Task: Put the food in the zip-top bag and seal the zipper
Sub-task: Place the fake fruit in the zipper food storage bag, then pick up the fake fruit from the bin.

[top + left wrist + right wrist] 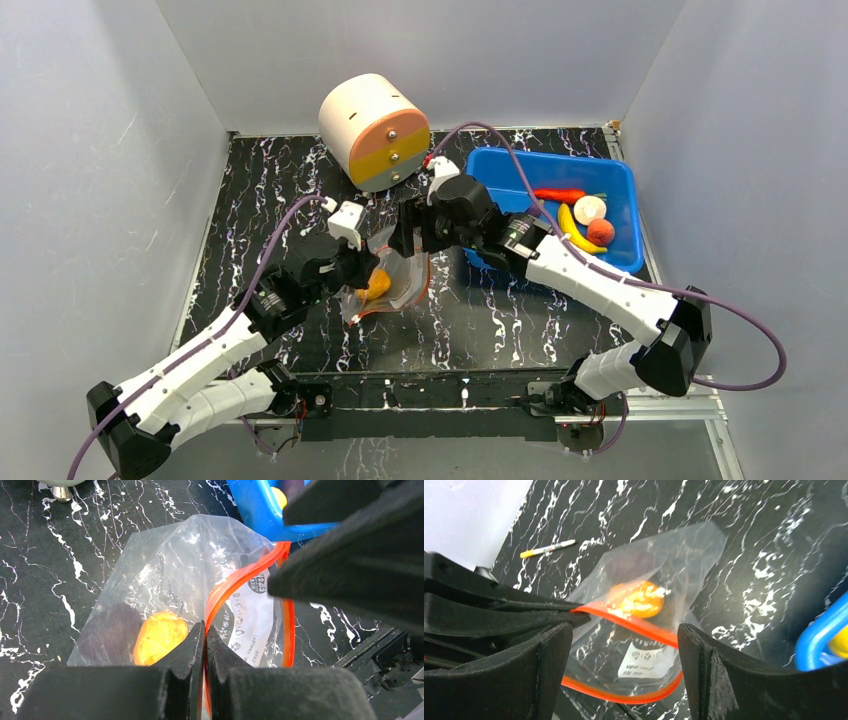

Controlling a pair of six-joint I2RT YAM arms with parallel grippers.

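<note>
The clear zip-top bag [392,283] lies mid-table with its mouth held open. An orange round piece [159,636] and a dark purple piece [107,632] sit inside it. My left gripper [205,630] is shut on the red-orange zipper strip [235,582] at the upper lip of the mouth. My right gripper [624,672] is open and empty, its fingers either side of the open mouth, just above it. The zipper [634,626] gapes in the right wrist view. More food, a carrot [560,195], a banana [575,230] and round pieces [597,222], lies in the blue bin [500,165].
A cream-and-orange cylinder [375,132] lies on its side at the back centre. The blue bin stands at the back right, close behind my right arm. A small yellow-and-white pen [548,549] lies on the table beyond the bag.
</note>
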